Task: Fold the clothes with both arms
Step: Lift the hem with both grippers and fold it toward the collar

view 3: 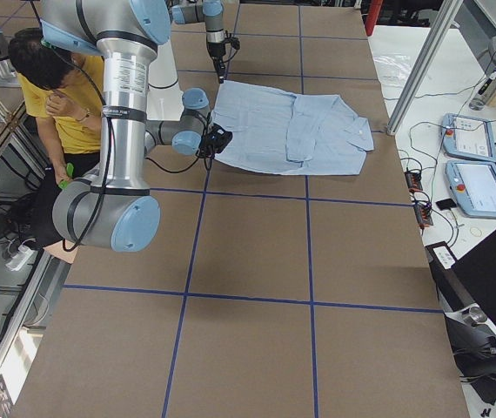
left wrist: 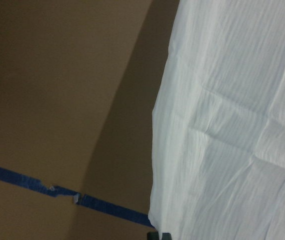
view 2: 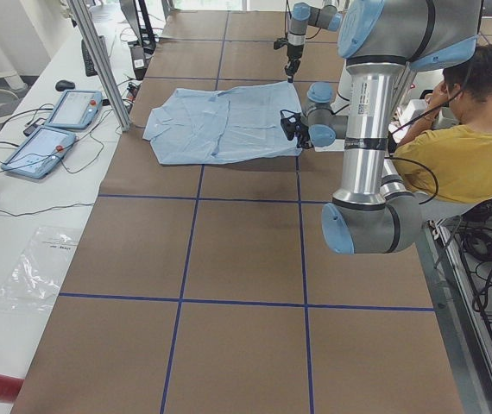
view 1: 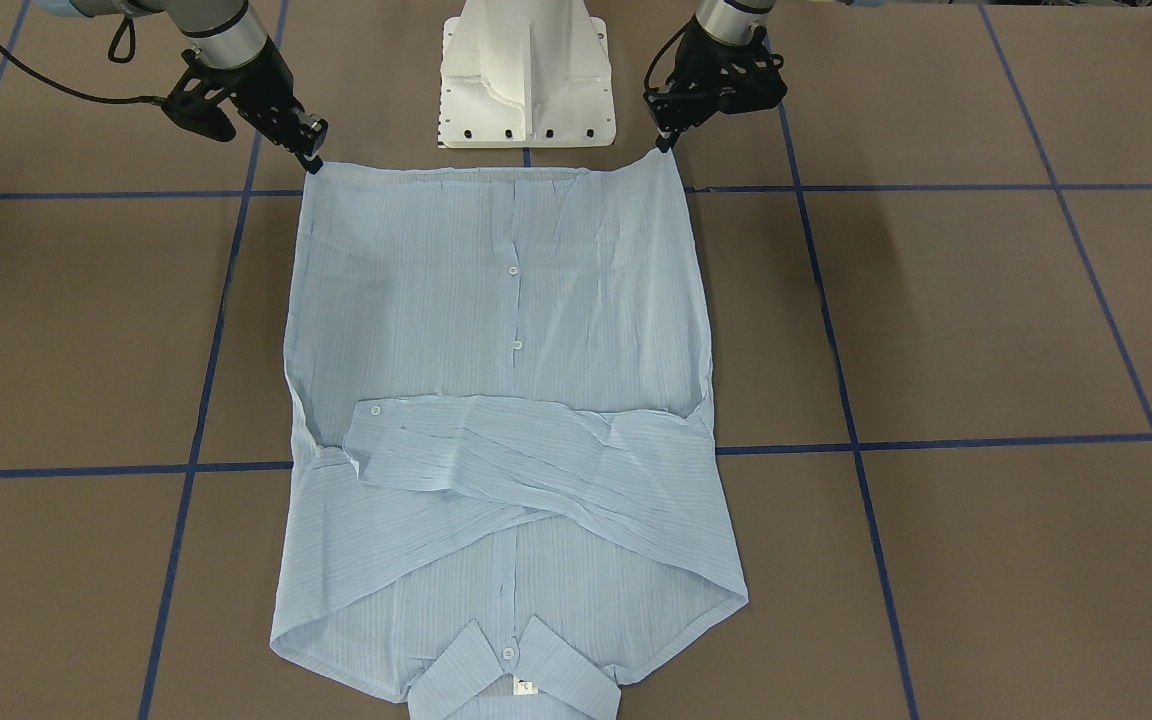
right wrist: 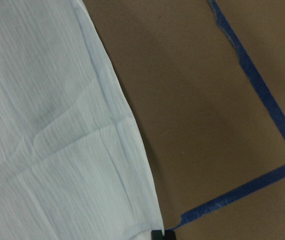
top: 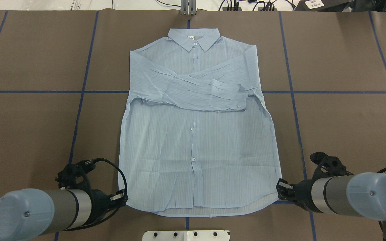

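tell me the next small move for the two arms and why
Probably lift and fold the hem corners: the left gripper and right gripper each hold a bottom corner of the shirt, which lies flat, sleeves already crossed, hem unfolded.

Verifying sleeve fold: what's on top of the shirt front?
Both sleeves lie crossed over the chest of the shirt. They cover part of the button placket, so any buttons beneath can't be seen.

The table (top: 28, 134) is viewed steeply from the robot's edge and from the opposite edge, the whole shirt (top: 196, 150) being shared. It is viewed lengthwise, from farther off, from both ends. Hem corners are shown close-up by wrist cameras.
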### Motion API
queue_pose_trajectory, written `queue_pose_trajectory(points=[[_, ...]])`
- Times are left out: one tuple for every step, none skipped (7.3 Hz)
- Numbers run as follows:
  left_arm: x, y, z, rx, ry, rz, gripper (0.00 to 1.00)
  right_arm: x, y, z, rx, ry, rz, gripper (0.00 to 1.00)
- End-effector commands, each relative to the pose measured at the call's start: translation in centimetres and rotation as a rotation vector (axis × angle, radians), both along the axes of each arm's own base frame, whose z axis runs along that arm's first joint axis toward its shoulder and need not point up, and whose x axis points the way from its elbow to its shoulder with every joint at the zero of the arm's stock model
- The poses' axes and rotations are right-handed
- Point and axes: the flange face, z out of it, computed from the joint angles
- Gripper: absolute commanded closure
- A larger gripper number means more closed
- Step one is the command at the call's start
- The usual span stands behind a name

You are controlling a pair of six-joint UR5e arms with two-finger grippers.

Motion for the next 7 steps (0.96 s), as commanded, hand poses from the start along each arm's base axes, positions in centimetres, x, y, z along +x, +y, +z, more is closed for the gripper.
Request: queue_pose_trajectory(points=[[-2.5,1.3,-2.6,-0.032,0.036,0.001,1.00,1.8,1.4,-1.6,-0.011,-0.029,-0.041,1.00],[-4.8,1.6,-3.9,-0.031,0.063,0.000,1.00,3.4,1.8,-2.2,-0.016,-0.036,-0.049,1.00],[-6.5,1.4,-4.9,-0.027,0.091,-0.006,1.00,4.5,1.8,-3.2,-0.012,-0.054,-0.043,1.00],[-6.4,0.8,-5.1,-0.016,0.093,-0.013,1.00,5.3,0.3,-3.2,-0.011,-0.056,0.000,1.00],[-6.8,-1.4,-5.2,0.008,0.092,-0.054,1.00,5.9,-1.1,-3.3,-0.007,-0.059,0.042,1.00],[-6.8,-4.9,-5.9,0.109,0.085,-0.086,1.00,6.5,-2.6,-3.0,-0.008,-0.054,0.084,1.00],[-6.1,-9.0,-6.2,0.156,0.063,-0.139,1.00,6.7,-5.5,-3.2,0.000,-0.067,0.151,1.00]])
